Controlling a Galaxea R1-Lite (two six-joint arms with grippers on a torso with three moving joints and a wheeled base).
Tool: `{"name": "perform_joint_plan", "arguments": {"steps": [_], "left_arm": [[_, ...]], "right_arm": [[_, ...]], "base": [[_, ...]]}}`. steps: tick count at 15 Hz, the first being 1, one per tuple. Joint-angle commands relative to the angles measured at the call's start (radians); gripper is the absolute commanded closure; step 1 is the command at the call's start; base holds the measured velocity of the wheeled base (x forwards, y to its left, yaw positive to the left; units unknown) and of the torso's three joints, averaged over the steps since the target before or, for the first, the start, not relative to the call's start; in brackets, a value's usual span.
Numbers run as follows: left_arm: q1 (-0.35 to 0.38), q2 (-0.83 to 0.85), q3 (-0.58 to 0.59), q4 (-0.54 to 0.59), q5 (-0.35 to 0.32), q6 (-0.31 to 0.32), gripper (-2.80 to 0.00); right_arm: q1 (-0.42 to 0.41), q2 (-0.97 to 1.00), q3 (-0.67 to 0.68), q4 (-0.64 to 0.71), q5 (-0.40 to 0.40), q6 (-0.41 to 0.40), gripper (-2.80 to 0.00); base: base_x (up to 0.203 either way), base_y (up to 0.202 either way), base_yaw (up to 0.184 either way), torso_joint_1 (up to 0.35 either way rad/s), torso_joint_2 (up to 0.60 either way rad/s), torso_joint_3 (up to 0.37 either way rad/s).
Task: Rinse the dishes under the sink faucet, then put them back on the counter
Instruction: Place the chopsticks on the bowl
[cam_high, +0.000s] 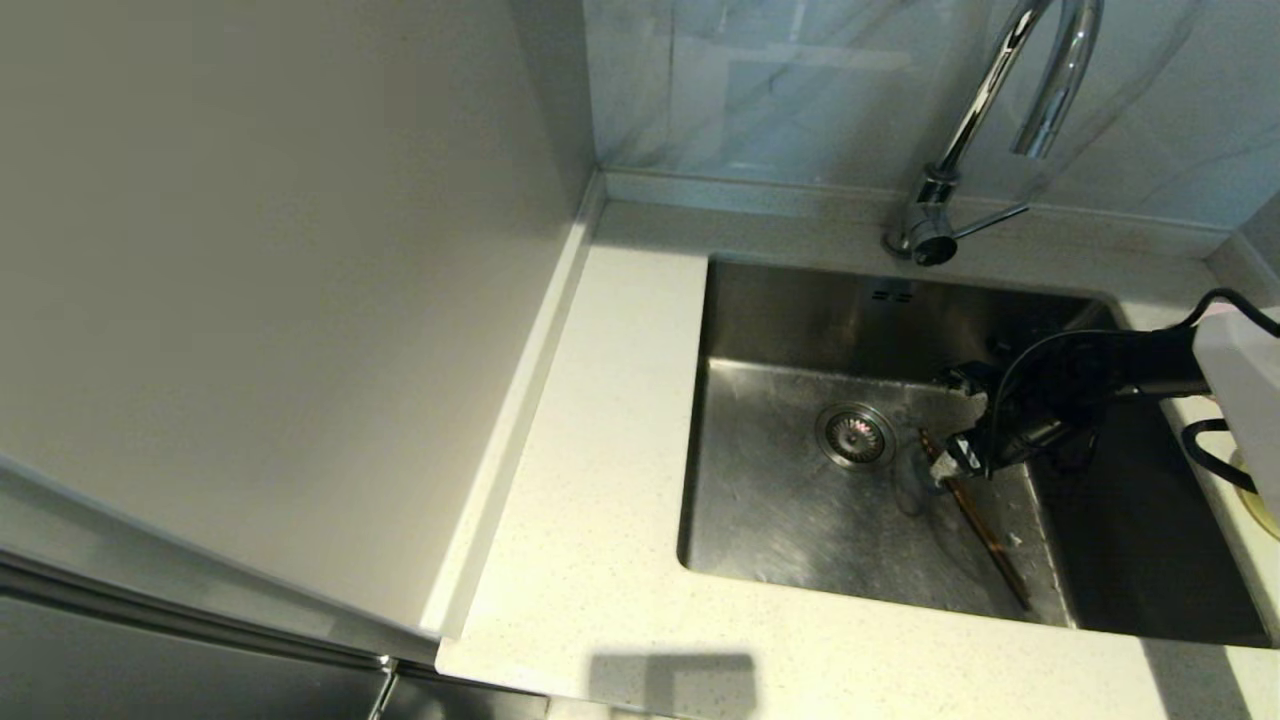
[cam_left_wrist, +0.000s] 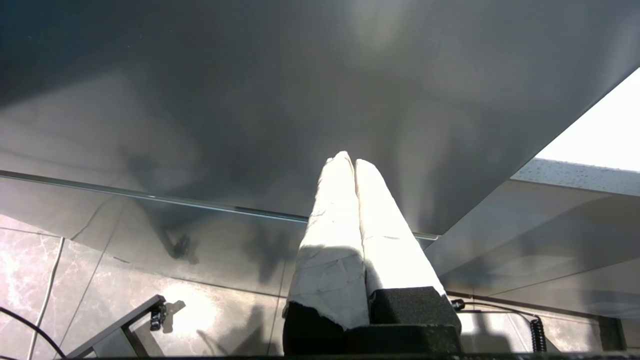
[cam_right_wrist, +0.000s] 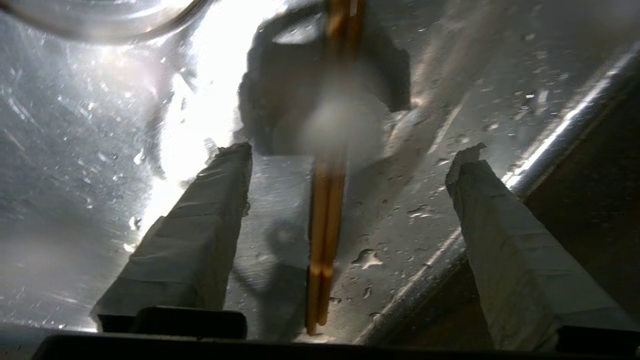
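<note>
The pair of brown chopsticks (cam_high: 985, 530) lies side by side on the wet floor of the steel sink (cam_high: 800, 310), right of the drain (cam_high: 856, 435). My right gripper (cam_high: 958, 420) reaches into the basin from the right and hovers open just over the chopsticks' far end. In the right wrist view the chopsticks (cam_right_wrist: 325, 225) run between the spread fingers (cam_right_wrist: 210, 225) of the gripper (cam_right_wrist: 350, 155), touching neither. The chrome faucet (cam_high: 1000, 90) arches behind the basin. A yellowish rim (cam_high: 1262, 505) peeks out beside my right arm. The pink bowl is almost out of view.
The speckled counter (cam_high: 600, 450) wraps the sink's left and front. A plain wall panel (cam_high: 250, 250) stands on the left. My left gripper (cam_left_wrist: 348, 160) is parked low beside a cabinet front, outside the head view, fingers pressed together.
</note>
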Motion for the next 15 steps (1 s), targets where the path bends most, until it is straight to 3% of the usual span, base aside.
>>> {"name": "perform_joint_plan", "arguments": {"steps": [1, 8, 15], "left_arm": [[0.0, -0.003, 0.0, 0.0, 0.001, 0.0, 0.0], [0.0, -0.003, 0.0, 0.0, 0.001, 0.0, 0.0], [0.0, -0.003, 0.0, 0.0, 0.001, 0.0, 0.0]], "right_arm": [[0.005, -0.004, 0.028, 0.001, 0.001, -0.002, -2.8], [0.019, 0.034, 0.053, -0.086, -0.007, -0.01, -2.8], [0.017, 0.065, 0.044, -0.088, -0.008, -0.01, -2.8]], "base": [[0.0, 0.0, 0.0, 0.0, 0.0, 0.0], [0.0, 0.0, 0.0, 0.0, 0.0, 0.0], [0.0, 0.0, 0.0, 0.0, 0.0, 0.0]]}}
